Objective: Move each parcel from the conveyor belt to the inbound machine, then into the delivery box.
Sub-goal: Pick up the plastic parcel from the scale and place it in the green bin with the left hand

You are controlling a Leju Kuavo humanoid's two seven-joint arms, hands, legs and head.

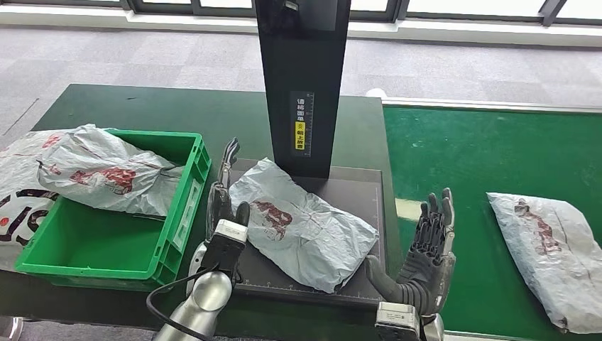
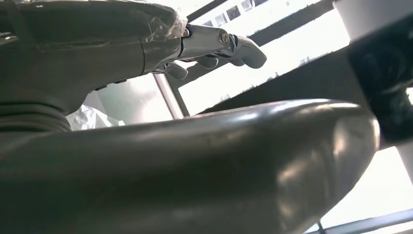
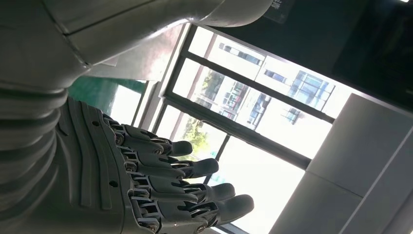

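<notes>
A: Left hand (image 1: 221,206)?
B: Lower centre-left of the head view, between the green crate (image 1: 186,213) and the grey parcel on the black platform (image 1: 302,226); fingers (image 1: 228,158) stretched out straight, thumb at the parcel's left edge; can't tell if it actually touches; nothing gripped.

A: Right hand (image 1: 426,249)?
B: Lower centre-right, upright, fingers (image 1: 434,213) spread and slightly curled, holding nothing; thumb points toward the parcel's lower right corner, just apart from it; the right wrist view shows the dark fingers (image 3: 195,168) fanned against the windows (image 3: 253,122), nothing in them.

A: Parcels?
B: One flat on the black platform (image 1: 355,195) at the foot of the black column (image 1: 304,78), frame centre; one draped across the crate's upper left rim (image 1: 99,170); one on the green belt (image 1: 461,149) at the right edge (image 1: 554,249); all grey poly bags with a red print, unreadable.

A: Any writing?
B: Vertical label on the column (image 1: 304,122): white Chinese characters, with a yellow patch lower down; reads 请将面单朝上放置; more bagging with big dark lettering at the far left edge (image 1: 18,206), cropped.

A: Left wrist view?
B: Grey thumb (image 2: 204,161) up close; metal fingers (image 2: 229,46) extended at the top; bit of crinkled bag (image 2: 90,117) behind.
</notes>
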